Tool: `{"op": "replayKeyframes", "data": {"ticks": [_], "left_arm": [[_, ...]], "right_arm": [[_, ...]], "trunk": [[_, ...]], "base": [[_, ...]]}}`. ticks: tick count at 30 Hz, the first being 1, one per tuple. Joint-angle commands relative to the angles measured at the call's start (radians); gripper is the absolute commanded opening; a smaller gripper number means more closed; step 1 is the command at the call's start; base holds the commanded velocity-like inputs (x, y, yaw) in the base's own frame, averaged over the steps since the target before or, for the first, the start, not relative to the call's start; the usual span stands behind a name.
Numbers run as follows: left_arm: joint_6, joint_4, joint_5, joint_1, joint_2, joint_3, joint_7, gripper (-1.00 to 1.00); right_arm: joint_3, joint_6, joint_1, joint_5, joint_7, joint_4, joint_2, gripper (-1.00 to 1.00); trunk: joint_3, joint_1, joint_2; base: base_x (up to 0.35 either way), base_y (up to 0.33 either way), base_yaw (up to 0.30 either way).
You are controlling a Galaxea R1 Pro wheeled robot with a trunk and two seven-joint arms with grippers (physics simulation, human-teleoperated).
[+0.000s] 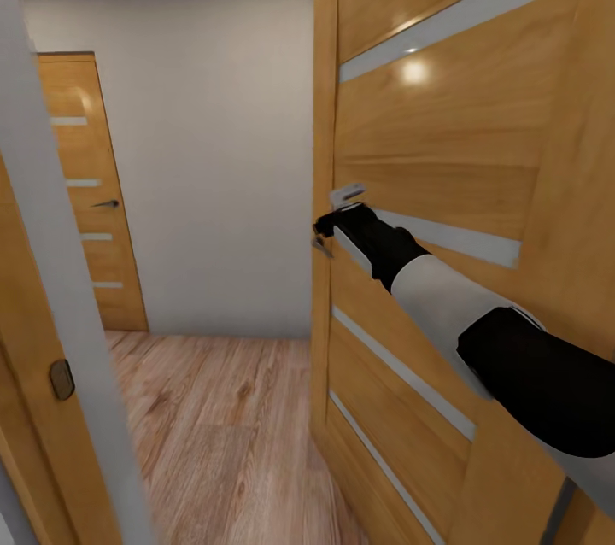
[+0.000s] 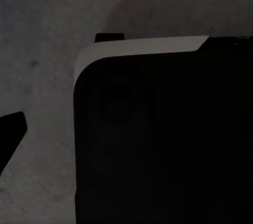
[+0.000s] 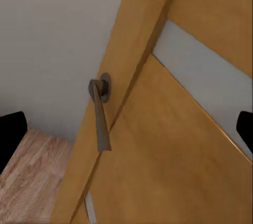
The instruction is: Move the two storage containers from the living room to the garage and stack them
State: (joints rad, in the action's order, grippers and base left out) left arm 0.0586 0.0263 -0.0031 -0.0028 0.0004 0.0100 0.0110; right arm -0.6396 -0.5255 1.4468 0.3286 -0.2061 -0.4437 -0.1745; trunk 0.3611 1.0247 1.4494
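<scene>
The two orange-red storage containers are out of view. My right gripper (image 1: 327,231) is stretched out to the free edge of a wooden door (image 1: 444,143), right at its grey lever handle (image 1: 348,195). In the right wrist view the right gripper (image 3: 126,132) is open, its dark fingertips far apart. The lever handle (image 3: 100,118) hangs between them without touching either. One finger (image 2: 11,133) of my left gripper shows over rough dark grey floor (image 2: 42,13), set wide; the other is lost against my black body (image 2: 158,139).
The door stands ajar, close on my right, and beyond it is a hallway with light wood plank flooring (image 1: 222,425) and a pale wall (image 1: 213,169). A second wooden door (image 1: 85,186) is shut at the far left. The door frame (image 1: 43,272) with its latch plate (image 1: 61,378) is close on my left.
</scene>
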Motion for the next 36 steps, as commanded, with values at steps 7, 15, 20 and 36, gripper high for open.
{"op": "replayKeyframes", "data": {"ticks": [7,15,20,36], "left_arm": [[0.001,0.0,-0.003,0.0,0.001,-0.001,0.003,1.0],[0.003,0.0,-0.003,0.0,0.001,-0.001,0.003,1.0],[0.003,0.0,-0.003,0.0,0.001,-0.001,0.003,1.0],[0.003,0.0,-0.003,0.0,0.001,-0.001,0.002,1.0]], "right_arm": [[-0.007,-0.007,0.001,0.01,0.027,-0.001,0.0,1.0],[-0.008,-0.008,0.001,0.01,0.025,0.0,0.0,1.0],[-0.009,-0.008,0.001,0.01,0.02,0.001,0.0,1.0],[-0.018,-0.02,0.001,0.001,-0.174,0.148,0.0,1.0]], "trunk": [[0.001,0.0,0.001],[0.001,0.0,0.001],[0.001,0.0,0.001],[0.001,0.0,0.001]], "base": [[0.297,0.0,0.0],[0.288,0.0,0.0],[0.039,0.0,0.0],[0.001,0.0,0.0]]}}
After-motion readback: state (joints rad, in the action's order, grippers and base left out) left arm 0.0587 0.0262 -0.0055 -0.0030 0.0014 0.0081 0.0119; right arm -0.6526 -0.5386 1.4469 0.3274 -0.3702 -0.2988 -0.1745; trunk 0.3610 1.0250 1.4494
